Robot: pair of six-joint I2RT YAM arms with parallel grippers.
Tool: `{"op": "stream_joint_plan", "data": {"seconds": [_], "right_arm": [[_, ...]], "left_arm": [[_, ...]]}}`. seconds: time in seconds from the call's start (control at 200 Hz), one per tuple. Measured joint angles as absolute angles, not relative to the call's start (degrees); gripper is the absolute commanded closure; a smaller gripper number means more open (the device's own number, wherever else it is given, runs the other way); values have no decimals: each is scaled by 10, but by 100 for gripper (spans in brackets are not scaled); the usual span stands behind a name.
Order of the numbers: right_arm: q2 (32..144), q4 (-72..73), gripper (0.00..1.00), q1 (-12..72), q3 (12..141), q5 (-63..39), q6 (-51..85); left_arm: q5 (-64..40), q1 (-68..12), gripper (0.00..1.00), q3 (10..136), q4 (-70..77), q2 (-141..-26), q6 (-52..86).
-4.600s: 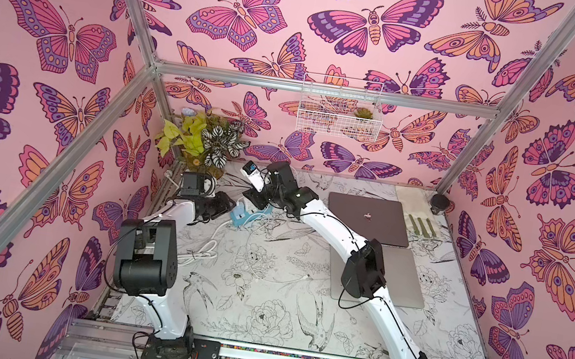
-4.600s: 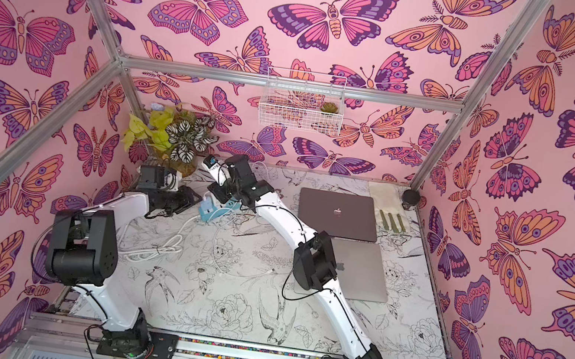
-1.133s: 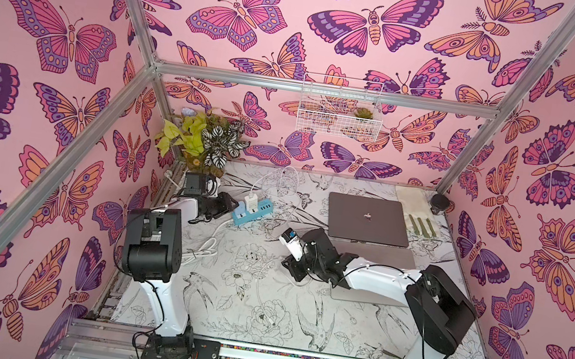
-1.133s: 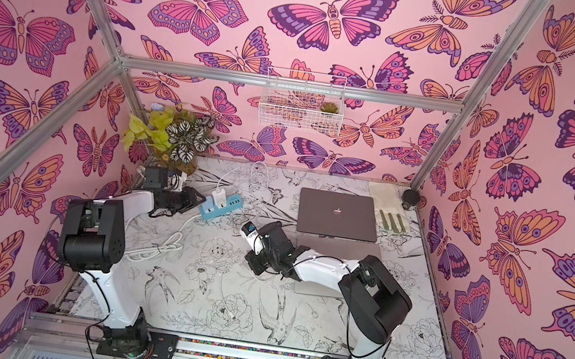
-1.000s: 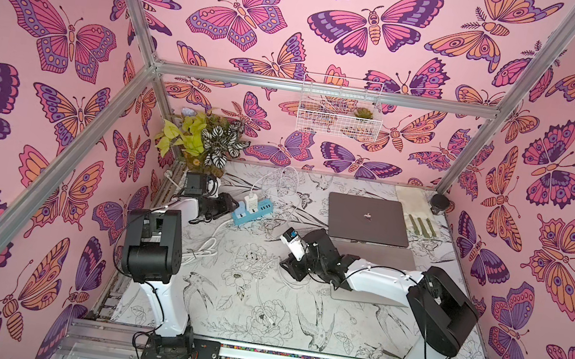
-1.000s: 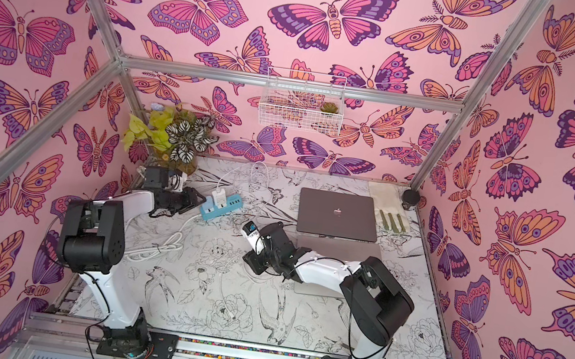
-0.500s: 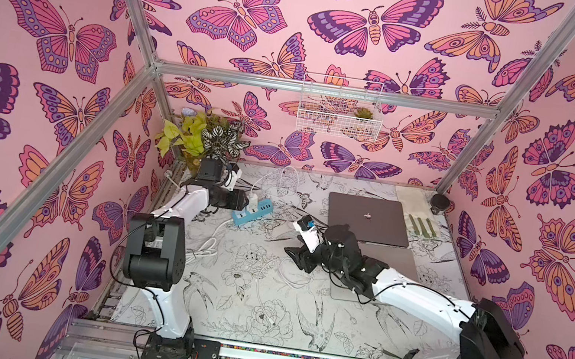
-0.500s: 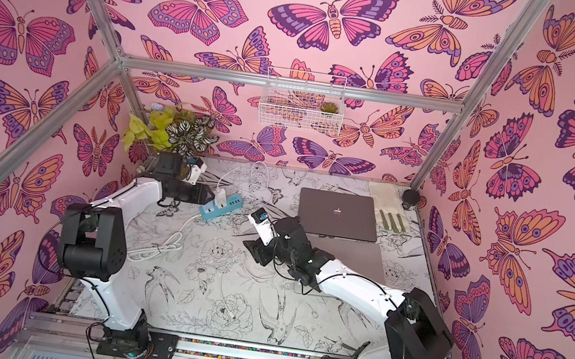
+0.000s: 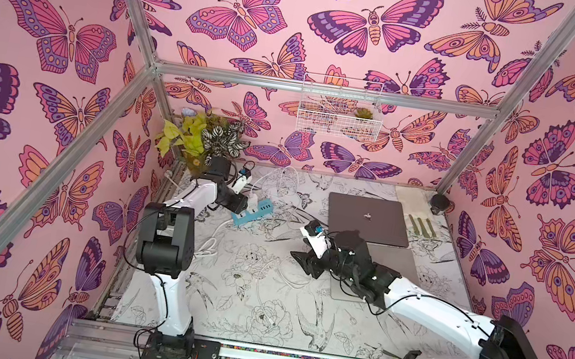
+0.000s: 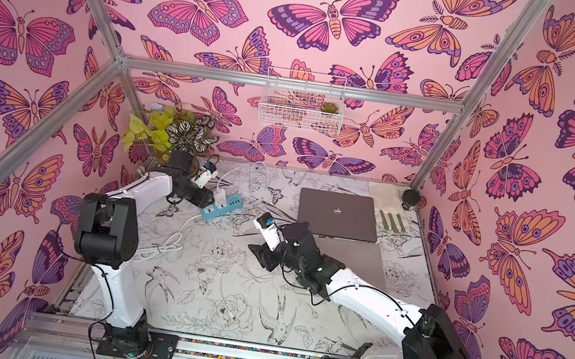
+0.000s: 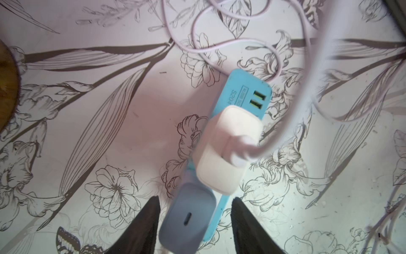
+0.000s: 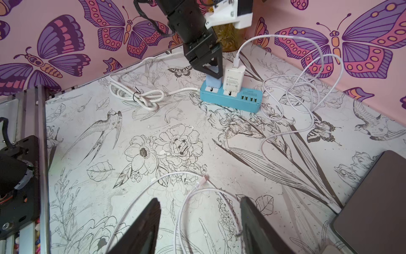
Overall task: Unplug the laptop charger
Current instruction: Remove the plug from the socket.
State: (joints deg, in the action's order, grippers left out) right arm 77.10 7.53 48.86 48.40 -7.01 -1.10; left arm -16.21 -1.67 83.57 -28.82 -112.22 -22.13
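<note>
A: Where is the white charger (image 12: 234,80)?
B: Upright in the blue power strip (image 12: 237,101), plugged in; a white cable (image 12: 259,40) leaves its top. A grey-blue adapter (image 11: 189,204) sits in the strip just beside it, port (image 11: 186,218) empty.
A: State of the left end effector (image 11: 195,198)?
B: At the strip's end where its cord (image 12: 175,91) enters. Fingers (image 11: 145,226) apart, straddling the adapter, a gap on each side; nothing clamped.
A: And the right end effector (image 12: 200,198)?
B: Well apart from the strip, over the tabletop (image 12: 153,123). Fingers (image 12: 142,226) apart, empty; a loose cable end (image 12: 204,178) lies below.
</note>
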Motion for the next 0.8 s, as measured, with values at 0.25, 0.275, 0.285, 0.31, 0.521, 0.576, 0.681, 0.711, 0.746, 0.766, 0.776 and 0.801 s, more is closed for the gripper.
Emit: {"op": "stream_joint_plan", "data": {"seconds": [0.25, 0.275, 0.285, 0.31, 0.521, 0.576, 0.681, 0.711, 0.746, 0.766, 0.776, 0.801], "right_arm": [[771, 75, 40, 489, 472, -68, -15], [771, 75, 40, 489, 472, -67, -15], [771, 75, 40, 489, 472, -67, -15], [771, 75, 40, 489, 472, -66, -15], [771, 73, 41, 489, 472, -62, -16], [771, 71, 41, 489, 472, -59, -17], [771, 70, 41, 489, 465, -55, -18], [771, 70, 41, 489, 463, -54, -18], [771, 70, 41, 489, 461, -54, -18], [771, 70, 41, 489, 460, -54, -18], [771, 70, 41, 489, 459, -54, -18], [771, 70, 41, 489, 458, -54, -18]], "left_arm": [[-142, -27, 55, 835, -299, -1136, -239], [-139, -27, 57, 835, -300, -1136, -242], [-138, -27, 58, 835, -300, -1136, -243], [-136, -27, 58, 835, -301, -1136, -245], [-128, -29, 58, 835, -301, -1136, -257], [-124, -30, 61, 835, -301, -1136, -263], [-121, -30, 69, 835, -302, -1136, -277], [-119, -30, 74, 835, -302, -1136, -281], [-120, -30, 76, 835, -302, -1136, -284], [-119, -30, 76, 836, -302, -1136, -286], [-120, -30, 76, 836, -302, -1136, -289], [-119, -30, 76, 836, -302, -1136, -290]]}}
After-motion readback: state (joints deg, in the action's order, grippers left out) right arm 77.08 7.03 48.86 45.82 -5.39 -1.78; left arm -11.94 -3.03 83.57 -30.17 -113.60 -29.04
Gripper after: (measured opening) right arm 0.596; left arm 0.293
